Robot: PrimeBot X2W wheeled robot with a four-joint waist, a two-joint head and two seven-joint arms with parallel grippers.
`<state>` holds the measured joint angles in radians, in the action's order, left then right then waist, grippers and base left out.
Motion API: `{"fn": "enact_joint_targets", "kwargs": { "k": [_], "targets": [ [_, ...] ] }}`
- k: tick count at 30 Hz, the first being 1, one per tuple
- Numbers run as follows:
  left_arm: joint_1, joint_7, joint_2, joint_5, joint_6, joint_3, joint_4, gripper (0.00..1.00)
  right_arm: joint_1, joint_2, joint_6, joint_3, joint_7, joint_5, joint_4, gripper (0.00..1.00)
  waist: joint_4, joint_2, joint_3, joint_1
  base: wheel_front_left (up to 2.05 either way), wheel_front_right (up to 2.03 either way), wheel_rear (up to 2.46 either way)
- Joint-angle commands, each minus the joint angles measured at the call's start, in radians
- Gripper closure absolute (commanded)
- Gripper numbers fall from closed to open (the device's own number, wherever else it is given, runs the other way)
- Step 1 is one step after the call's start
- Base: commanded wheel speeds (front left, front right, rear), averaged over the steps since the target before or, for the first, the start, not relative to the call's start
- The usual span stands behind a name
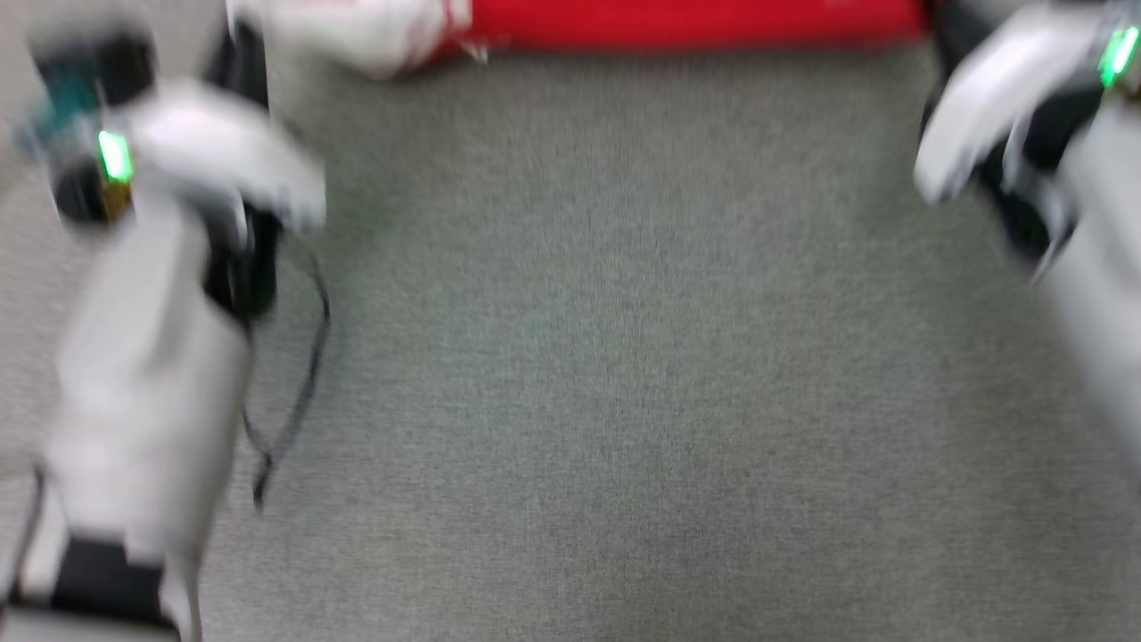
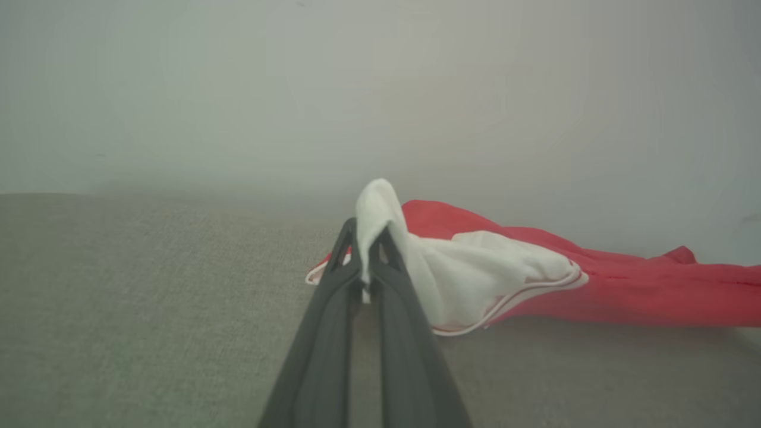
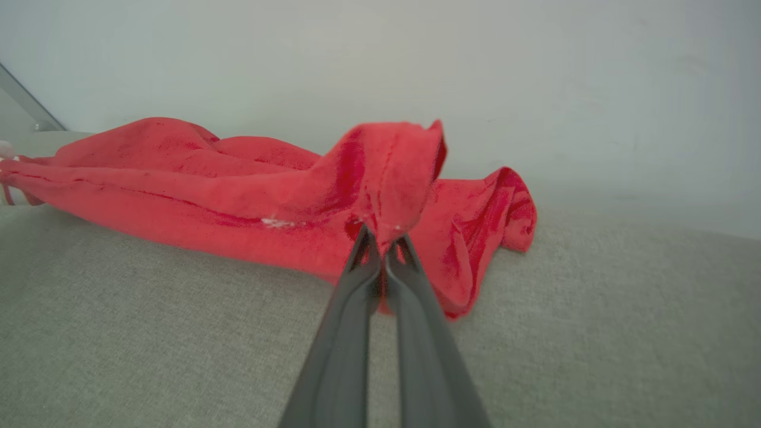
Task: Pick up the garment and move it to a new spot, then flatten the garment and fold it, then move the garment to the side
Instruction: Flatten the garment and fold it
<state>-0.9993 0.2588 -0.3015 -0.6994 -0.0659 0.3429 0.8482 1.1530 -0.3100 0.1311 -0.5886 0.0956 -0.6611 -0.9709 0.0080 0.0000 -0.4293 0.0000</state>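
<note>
While both pairs of jaws pinch the garment [image 3: 208,190], it seems stretched between.

A white fold of the garment [image 2: 624,288] is being pinched by the left gripper [image 2: 364,241], whose fingers are being pressed together around it. A red fold at the garment's opposite end is being clamped the same way by the right gripper [image 3: 383,238]. The left arm [image 1: 147,383] and right arm [image 1: 998,107], both blurred, are being stretched forward toward the garment's two ends.
</note>
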Motion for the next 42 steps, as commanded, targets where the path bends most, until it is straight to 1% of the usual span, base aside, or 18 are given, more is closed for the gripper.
{"fn": "enact_joint_targets", "kwargs": {
  "k": [1,3,8,11,15,17,21,22,25,29,31,34,38,40,42],
  "targets": [
    [0.072,0.006,-0.007,-0.009,0.01,-0.014,-0.025,1.0,-0.059,-0.007,-0.001,-0.006,0.018,-0.021,0.014,1.0,0.006,0.0,0.086,0.0,0.0,0.0,0.0],
    [0.191,0.007,0.0,-0.028,0.025,-0.028,-0.073,1.0,-0.145,-0.017,-0.001,-0.015,0.042,-0.04,0.03,1.0,0.01,0.0,0.131,0.0,0.0,0.0,0.0],
    [0.467,0.007,-0.013,-0.05,0.094,-0.053,-0.245,1.0,-0.34,-0.021,-0.001,-0.019,0.063,-0.081,0.08,1.0,0.01,0.0,0.237,0.0,0.0,0.0,0.0],
    [0.623,-0.019,-0.039,-0.057,0.147,-0.058,-0.37,1.0,-0.446,-0.026,-0.001,-0.014,0.063,-0.087,0.112,1.0,0.008,0.0,0.296,0.0,0.0,0.0,0.0],
    [0.82,-0.068,-0.08,-0.067,0.236,-0.076,-0.563,1.0,-0.571,-0.041,-0.001,0.011,0.058,-0.087,0.174,1.0,0.005,0.0,0.352,0.0,0.0,0.0,0.0],
    [0.91,-0.095,-0.104,-0.065,0.285,-0.084,-0.668,1.0,-0.632,-0.049,-0.001,0.037,0.056,-0.084,0.207,1.0,0.005,0.0,0.376,0.0,0.0,0.0,0.0],
    [1.059,-0.156,-0.148,-0.067,0.367,-0.1,-0.854,1.0,-0.762,-0.063,-0.001,0.103,0.028,-0.065,0.284,1.0,0.011,0.0,0.423,0.0,0.0,0.0,0.0],
    [1.059,-0.156,-0.148,-0.067,0.367,-0.1,-0.854,1.0,-0.762,-0.063,-0.001,0.103,0.028,-0.065,0.284,1.0,0.011,0.0,0.423,0.0,0.0,0.0,0.0],
    [1.14,-0.191,-0.179,-0.059,0.422,-0.112,-0.974,1.0,-0.862,-0.067,-0.001,0.169,-0.013,-0.038,0.361,1.0,0.016,0.0,0.451,0.0,0.0,0.0,0.0],
    [1.213,-0.23,-0.209,-0.051,0.475,-0.123,-1.099,1.0,-0.993,-0.055,-0.001,0.284,-0.104,0.026,0.491,1.0,0.017,0.0,0.465,0.0,0.0,0.0,0.0],
    [1.231,-0.245,-0.222,-0.048,0.489,-0.126,-1.14,1.0,-1.052,-0.034,-0.001,0.349,-0.164,0.07,0.574,1.0,0.015,0.0,0.464,0.0,0.0,0.0,0.0],
    [1.228,-0.267,-0.234,-0.049,0.49,-0.118,-1.166,1.0,-1.128,0.008,-0.001,0.434,-0.282,0.139,0.705,1.0,0.011,0.0,0.459,0.0,0.0,0.0,0.0],
    [1.172,-0.297,-0.237,-0.058,0.462,-0.095,-1.144,1.0,-1.184,0.065,-0.001,0.518,-0.445,0.235,0.844,1.0,-0.003,0.0,0.44,0.0,0.0,0.0,0.0],
    [1.14,-0.308,-0.233,-0.063,0.444,-0.08,-1.113,1.0,-1.189,0.096,-0.001,0.54,-0.517,0.262,0.892,1.0,-0.01,0.0,0.421,0.0,0.0,0.0,0.0],
    [1.097,-0.316,-0.224,-0.067,0.424,-0.066,-1.07,1.0,-1.177,0.109,-0.001,0.556,-0.571,0.292,0.918,1.0,-0.015,0.0,0.394,0.0,0.0,0.0,0.0]
  ]
}}
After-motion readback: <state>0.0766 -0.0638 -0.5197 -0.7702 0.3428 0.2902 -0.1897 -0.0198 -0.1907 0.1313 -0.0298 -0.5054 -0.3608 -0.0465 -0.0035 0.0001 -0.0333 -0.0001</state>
